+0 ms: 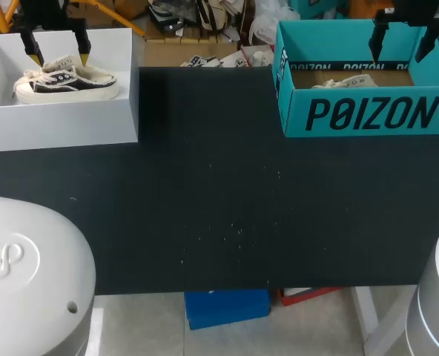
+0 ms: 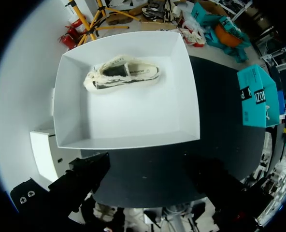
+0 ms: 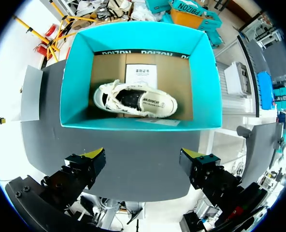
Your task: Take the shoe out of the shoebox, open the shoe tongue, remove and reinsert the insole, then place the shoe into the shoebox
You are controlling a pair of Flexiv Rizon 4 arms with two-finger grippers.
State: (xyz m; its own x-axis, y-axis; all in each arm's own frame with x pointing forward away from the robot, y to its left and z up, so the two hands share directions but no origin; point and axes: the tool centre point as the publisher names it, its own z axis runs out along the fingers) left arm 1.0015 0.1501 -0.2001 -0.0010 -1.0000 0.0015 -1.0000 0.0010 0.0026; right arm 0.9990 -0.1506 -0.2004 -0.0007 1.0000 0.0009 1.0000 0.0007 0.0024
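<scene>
A black and cream shoe (image 1: 65, 81) sits upright in the white shoebox (image 1: 56, 126) at the table's far left. My left gripper (image 1: 58, 57) hangs open above it with nothing held. Seen from the left wrist, the shoe (image 2: 121, 77) rests toward the far wall of the white box (image 2: 133, 116), well ahead of my left gripper (image 2: 148, 181). A cream shoe (image 3: 135, 99) lies in the teal shoebox (image 3: 75, 82) ahead of my open, empty right gripper (image 3: 144, 162). From the head view this shoe (image 1: 345, 81) is mostly hidden inside the teal box (image 1: 368, 111), below the right gripper (image 1: 401, 44).
The black table (image 1: 219, 208) stretches between and in front of the two boxes. A white paper card (image 3: 140, 75) lies on the teal box's cardboard floor behind the shoe.
</scene>
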